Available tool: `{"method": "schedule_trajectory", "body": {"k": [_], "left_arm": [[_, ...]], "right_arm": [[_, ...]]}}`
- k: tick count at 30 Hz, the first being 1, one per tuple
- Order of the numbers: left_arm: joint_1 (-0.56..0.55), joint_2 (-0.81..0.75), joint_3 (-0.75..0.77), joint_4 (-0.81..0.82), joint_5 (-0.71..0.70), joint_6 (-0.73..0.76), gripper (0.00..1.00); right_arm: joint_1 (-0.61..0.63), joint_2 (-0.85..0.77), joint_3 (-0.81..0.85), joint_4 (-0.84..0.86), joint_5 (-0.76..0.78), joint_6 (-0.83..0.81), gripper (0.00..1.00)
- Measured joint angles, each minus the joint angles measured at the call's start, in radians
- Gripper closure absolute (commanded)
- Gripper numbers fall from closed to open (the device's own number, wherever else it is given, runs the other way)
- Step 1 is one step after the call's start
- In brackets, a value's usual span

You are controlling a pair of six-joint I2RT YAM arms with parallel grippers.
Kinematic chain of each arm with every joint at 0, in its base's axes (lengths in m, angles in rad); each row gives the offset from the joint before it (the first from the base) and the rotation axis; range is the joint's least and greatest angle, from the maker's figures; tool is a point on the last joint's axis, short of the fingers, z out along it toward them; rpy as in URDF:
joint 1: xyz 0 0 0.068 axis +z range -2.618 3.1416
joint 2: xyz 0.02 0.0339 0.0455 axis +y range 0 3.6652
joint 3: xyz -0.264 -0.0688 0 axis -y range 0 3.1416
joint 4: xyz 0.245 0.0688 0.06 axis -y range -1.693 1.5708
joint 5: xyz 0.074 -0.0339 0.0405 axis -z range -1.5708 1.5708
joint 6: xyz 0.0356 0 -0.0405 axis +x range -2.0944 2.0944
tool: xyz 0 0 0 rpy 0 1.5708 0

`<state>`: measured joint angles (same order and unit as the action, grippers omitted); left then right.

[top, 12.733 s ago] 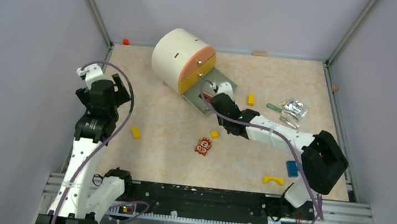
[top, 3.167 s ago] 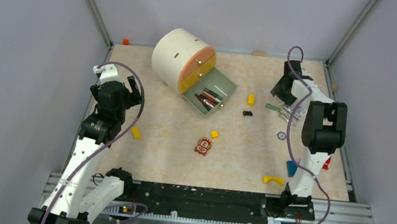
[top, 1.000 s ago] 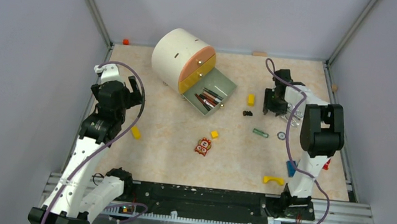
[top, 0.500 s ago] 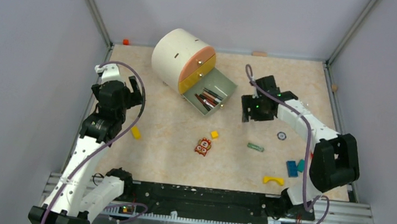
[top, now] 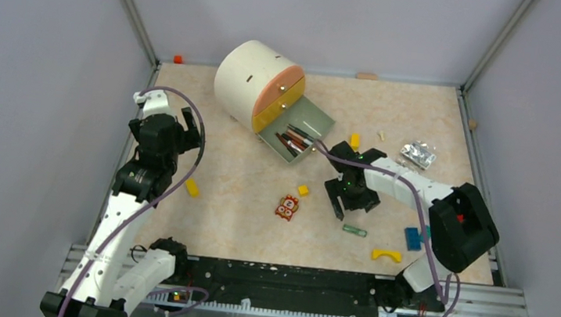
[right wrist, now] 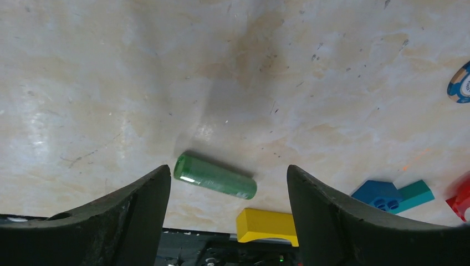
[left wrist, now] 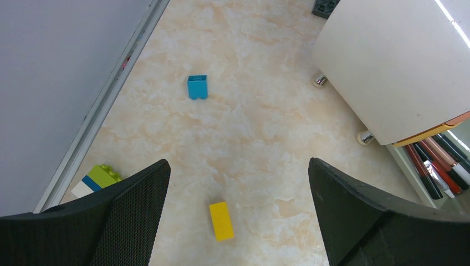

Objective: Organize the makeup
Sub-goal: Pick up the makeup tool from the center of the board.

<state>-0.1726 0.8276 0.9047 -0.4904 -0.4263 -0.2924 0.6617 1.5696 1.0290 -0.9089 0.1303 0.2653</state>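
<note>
The makeup sticks (top: 295, 139), black, brown and red, lie in the open grey-green drawer (top: 320, 123) of the round white organizer (top: 248, 76). Their ends (left wrist: 438, 166) show at the right edge of the left wrist view. A small green tube (right wrist: 215, 176) lies on the table between the fingers of my right gripper (right wrist: 226, 169), which is open and hovers above it without touching. From above, the right gripper (top: 350, 203) is mid-table, just beyond the tube (top: 354, 230). My left gripper (top: 188, 135) hangs open and empty at the left, above a yellow block (left wrist: 221, 220).
Yellow blocks (top: 192, 188) (top: 303, 190) (top: 355, 140), an orange-red toy figure (top: 286, 206), a yellow arch (top: 386, 255), a blue block (top: 413, 238) and foil packets (top: 417, 153) are scattered on the table. A blue cube (left wrist: 197, 87) and a green brick (left wrist: 97, 180) lie by the left wall.
My right arm has swung from the far right to mid-table while its jaws widened. The green tube has shifted toward the near edge. The left arm has moved slightly to the right.
</note>
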Motion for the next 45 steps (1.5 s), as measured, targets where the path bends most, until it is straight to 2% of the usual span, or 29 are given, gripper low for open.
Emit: {"method": "schedule_trajectory", "body": {"k": [7,12,15,18,21,26,31,38,45], "left_arm": [[0.001,0.0,0.0,0.0,0.0,0.0,0.01],[0.001,0.0,0.0,0.0,0.0,0.0,0.01],[0.002,0.003,0.0,0.0,0.0,0.0,0.01],[0.002,0.007,0.0,0.0,0.0,0.0,0.01],[0.002,0.008,0.0,0.0,0.0,0.001,0.01],[0.008,0.009,0.0,0.0,0.0,0.0,0.01],[0.013,0.018,0.0,0.0,0.003,0.001,0.01],[0.015,0.034,0.0,0.0,0.019,0.003,0.01],[0.015,0.035,0.0,0.0,0.024,0.004,0.01]], "right_arm": [[0.055,0.15,0.002,-0.026,0.039,-0.004,0.26],[0.105,0.158,0.017,-0.052,0.095,0.022,0.26],[0.108,0.139,0.027,-0.051,0.184,0.082,0.26],[0.108,0.05,0.042,-0.045,0.262,0.169,0.27],[0.108,-0.112,0.037,-0.026,0.266,0.267,0.27],[0.108,-0.38,-0.06,0.013,0.174,0.439,0.28],[0.123,-0.461,-0.181,0.007,0.029,0.542,0.29],[0.316,-0.459,-0.227,-0.042,-0.041,0.589,0.29],[0.49,-0.359,-0.251,-0.072,0.04,0.666,0.27]]}}
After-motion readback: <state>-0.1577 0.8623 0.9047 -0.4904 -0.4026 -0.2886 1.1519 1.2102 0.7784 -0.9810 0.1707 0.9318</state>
